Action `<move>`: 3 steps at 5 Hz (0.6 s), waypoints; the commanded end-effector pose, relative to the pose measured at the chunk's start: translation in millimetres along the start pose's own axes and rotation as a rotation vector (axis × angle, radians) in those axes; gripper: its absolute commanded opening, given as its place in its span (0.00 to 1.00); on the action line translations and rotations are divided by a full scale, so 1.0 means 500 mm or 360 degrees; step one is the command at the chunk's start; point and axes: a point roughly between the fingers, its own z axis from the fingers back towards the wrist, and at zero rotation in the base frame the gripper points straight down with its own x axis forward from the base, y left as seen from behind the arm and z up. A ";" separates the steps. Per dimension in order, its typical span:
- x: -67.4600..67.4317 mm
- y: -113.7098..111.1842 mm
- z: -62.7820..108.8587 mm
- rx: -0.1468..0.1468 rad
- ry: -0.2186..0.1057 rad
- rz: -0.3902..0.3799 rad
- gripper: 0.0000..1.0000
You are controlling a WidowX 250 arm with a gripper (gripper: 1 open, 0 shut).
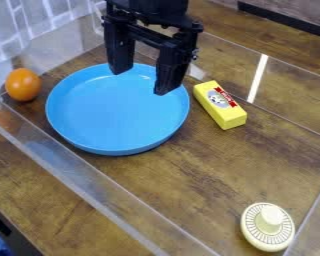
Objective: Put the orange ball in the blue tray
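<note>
The orange ball (23, 85) rests on the wooden table at the far left edge of the view, just left of the blue tray (83, 125). That tray is a large round shallow blue dish with nothing in it. My black gripper (144, 72) hangs pointing down over the tray's far rim, to the right of the ball and apart from it. Its two fingers stand wide apart and hold nothing.
A yellow rectangular block (219, 104) lies just right of the tray. A small cream ribbed disc (267, 224) sits near the front right corner. Clear plastic walls (69, 175) border the table.
</note>
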 end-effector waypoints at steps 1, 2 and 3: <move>-0.001 0.006 -0.010 -0.0003 0.0022 -0.0028 1.00; -0.022 0.057 -0.006 -0.0004 0.0036 -0.0099 1.00; -0.039 0.134 0.002 0.0010 0.0048 -0.0230 1.00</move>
